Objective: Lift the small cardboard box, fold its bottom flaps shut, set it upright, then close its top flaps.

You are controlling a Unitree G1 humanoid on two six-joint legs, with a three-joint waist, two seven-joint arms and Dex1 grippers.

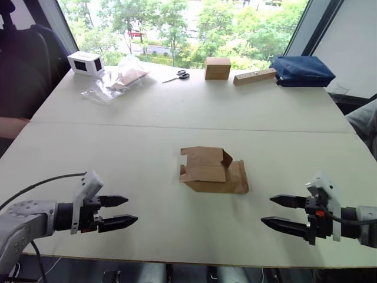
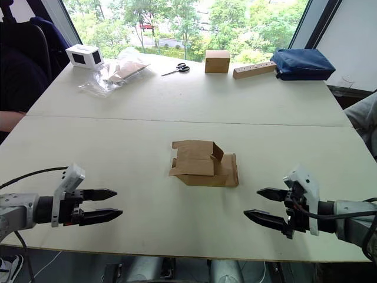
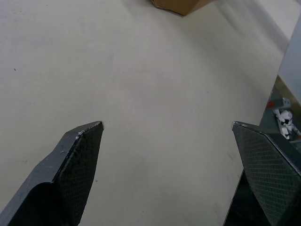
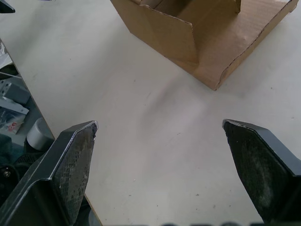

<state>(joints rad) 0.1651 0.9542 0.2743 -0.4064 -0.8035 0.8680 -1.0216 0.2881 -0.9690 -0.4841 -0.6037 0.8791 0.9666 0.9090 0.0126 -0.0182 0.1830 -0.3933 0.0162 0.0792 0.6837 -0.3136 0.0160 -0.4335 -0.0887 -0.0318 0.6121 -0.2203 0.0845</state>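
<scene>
The small cardboard box (image 1: 211, 170) lies half flattened on its side in the middle of the white table (image 1: 177, 106), flaps spread loose; the right wrist view shows its open end (image 4: 197, 33), and the left wrist view catches one corner of the box (image 3: 181, 4). My left gripper (image 1: 125, 211) hovers open near the table's front edge, well to the left of the box, holding nothing. My right gripper (image 1: 272, 211) is open too, at the front right, apart from the box and empty.
Along the far edge stand a white box with a dark face (image 1: 86, 62), clear plastic bags (image 1: 115, 79), scissors (image 1: 178, 75), a cube-shaped brown box (image 1: 217, 68), a wooden block (image 1: 254, 76) and a dark blue bag (image 1: 301, 71). A chair stands at the left.
</scene>
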